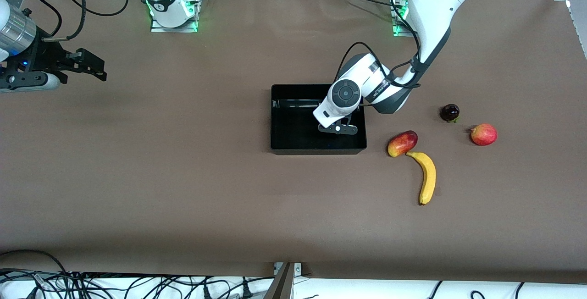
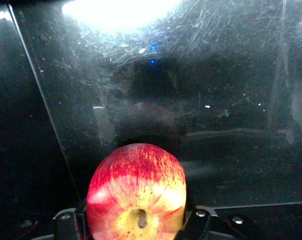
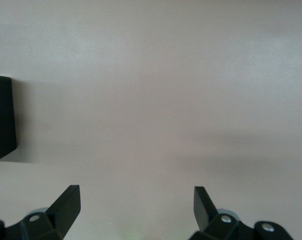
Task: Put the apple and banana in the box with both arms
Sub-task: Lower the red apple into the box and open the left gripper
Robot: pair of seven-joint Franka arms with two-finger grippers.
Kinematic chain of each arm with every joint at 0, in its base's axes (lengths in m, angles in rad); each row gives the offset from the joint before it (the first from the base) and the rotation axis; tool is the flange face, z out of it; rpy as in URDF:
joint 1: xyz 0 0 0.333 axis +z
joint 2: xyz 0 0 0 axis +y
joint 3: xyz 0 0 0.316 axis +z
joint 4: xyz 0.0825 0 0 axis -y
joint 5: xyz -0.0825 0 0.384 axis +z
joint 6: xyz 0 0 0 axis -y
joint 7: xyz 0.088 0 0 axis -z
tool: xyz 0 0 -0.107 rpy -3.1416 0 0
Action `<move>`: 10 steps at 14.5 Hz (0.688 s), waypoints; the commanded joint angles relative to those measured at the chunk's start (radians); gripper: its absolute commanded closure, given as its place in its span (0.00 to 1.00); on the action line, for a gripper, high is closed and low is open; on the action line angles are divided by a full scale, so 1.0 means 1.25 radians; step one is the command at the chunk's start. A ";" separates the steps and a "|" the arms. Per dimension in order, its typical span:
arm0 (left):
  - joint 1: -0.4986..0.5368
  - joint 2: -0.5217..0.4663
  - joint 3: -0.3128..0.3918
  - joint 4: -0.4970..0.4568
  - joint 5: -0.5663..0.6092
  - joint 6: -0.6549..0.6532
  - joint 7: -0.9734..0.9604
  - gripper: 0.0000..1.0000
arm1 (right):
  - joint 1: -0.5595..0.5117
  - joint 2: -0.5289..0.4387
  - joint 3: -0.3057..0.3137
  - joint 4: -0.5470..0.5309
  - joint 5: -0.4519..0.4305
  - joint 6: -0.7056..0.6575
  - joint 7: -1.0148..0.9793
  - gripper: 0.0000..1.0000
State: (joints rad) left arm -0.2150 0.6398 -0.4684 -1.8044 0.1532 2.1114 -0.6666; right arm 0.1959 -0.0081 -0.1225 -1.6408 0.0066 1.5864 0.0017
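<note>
Currently the left gripper (image 1: 338, 129) is inside the box (image 1: 293, 145), low over its glossy floor. In the left wrist view, its jaws are closed on the apple (image 2: 136, 192), pressing its two sides, with the yellowish stem dimple facing the camera. The box sits near the middle of the table (image 1: 183, 175).

The banana (image 1: 426, 176) lies on the table toward the left arm's end, nearer to the front camera than the box. One tip touches or nearly touches an oblong red-and-yellow fruit (image 1: 402, 143). A plain red fruit (image 1: 484, 134) and a dark fruit (image 1: 450, 112) lie close by.

The right gripper (image 1: 94, 66) waits above bare table at the right arm's end, jaws wide apart and holding nothing.
</note>
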 commanded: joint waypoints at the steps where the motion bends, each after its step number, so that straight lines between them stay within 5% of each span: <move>1: -0.003 -0.027 0.002 -0.028 0.017 0.011 -0.032 0.21 | -0.011 -0.013 0.016 0.011 -0.018 -0.006 -0.014 0.00; 2: -0.001 -0.028 0.002 -0.027 0.017 0.008 -0.034 0.00 | -0.009 -0.013 0.017 0.013 -0.018 -0.011 -0.015 0.00; 7: 0.006 -0.076 0.003 0.014 0.017 -0.091 -0.029 0.00 | -0.018 0.016 0.008 0.058 -0.009 -0.010 -0.011 0.00; 10: 0.031 -0.090 0.005 0.172 0.016 -0.275 -0.019 0.00 | -0.011 0.015 0.015 0.063 -0.018 -0.011 -0.009 0.00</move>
State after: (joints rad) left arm -0.2002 0.5528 -0.4621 -1.7135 0.1540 1.9213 -0.6891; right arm 0.1874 -0.0017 -0.1166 -1.5921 0.0000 1.5858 -0.0022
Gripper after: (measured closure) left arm 0.000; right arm 0.000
